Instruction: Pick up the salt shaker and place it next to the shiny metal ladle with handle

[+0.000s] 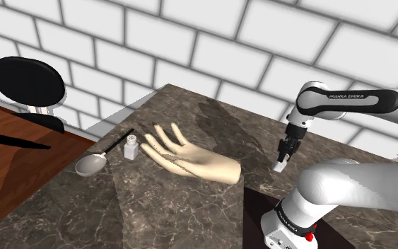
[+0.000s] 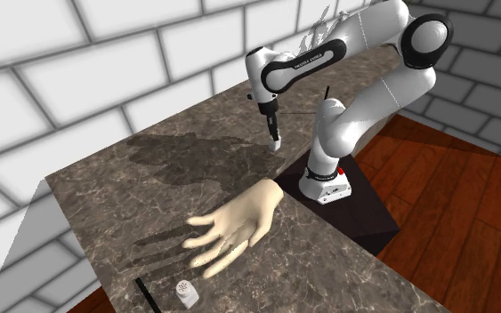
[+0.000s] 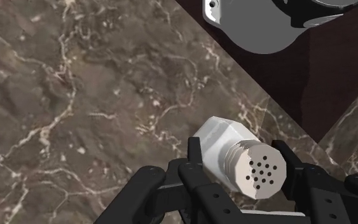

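Observation:
A white salt shaker (image 3: 225,145) with a grey perforated cap lies clasped between my black fingers (image 3: 195,167), cap end toward the camera. My gripper (image 1: 281,165) (image 2: 276,142) (image 3: 244,175) hangs shut on it just above the marble counter (image 1: 190,212), close to the stand. A second small white shaker (image 1: 130,147) (image 2: 186,291) stands at the counter's far end beside the ladle (image 1: 91,164), which has a grey bowl and a thin black handle (image 2: 146,295). That ladle is well away from my gripper, toward the shoulder view's left.
A pale model hand (image 1: 190,159) (image 2: 235,227) lies on the counter between my gripper and the ladle. The dark stand (image 1: 255,212) (image 2: 368,213) sits at the counter's edge. A black chair (image 1: 31,78) and wooden floor (image 1: 13,177) lie beyond the counter.

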### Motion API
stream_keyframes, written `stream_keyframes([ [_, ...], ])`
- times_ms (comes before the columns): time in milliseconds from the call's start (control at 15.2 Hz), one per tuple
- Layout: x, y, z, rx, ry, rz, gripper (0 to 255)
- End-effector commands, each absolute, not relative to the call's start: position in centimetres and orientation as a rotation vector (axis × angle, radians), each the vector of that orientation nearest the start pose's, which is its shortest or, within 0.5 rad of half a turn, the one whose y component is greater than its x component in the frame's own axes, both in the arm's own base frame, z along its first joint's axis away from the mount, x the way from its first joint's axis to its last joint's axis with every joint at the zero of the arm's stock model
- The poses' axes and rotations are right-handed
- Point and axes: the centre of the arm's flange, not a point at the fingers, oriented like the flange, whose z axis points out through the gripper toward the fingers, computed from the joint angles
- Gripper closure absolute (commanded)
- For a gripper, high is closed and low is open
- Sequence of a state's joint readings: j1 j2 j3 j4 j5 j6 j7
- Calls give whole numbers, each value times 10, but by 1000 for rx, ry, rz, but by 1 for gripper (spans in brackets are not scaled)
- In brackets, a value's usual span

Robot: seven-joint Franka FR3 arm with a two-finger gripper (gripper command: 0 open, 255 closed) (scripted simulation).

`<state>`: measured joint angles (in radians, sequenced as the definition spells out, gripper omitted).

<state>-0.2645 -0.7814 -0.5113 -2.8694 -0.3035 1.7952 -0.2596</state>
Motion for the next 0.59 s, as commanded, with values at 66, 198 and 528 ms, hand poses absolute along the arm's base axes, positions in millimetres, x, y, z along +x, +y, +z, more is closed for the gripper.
stream_keyframes([
  [66,195,-185,357,-2896,293,395,255],
  [198,195,-185,368,-2896,293,395,255],
  [528,195,-185,394,-2896,293,395,255],
])
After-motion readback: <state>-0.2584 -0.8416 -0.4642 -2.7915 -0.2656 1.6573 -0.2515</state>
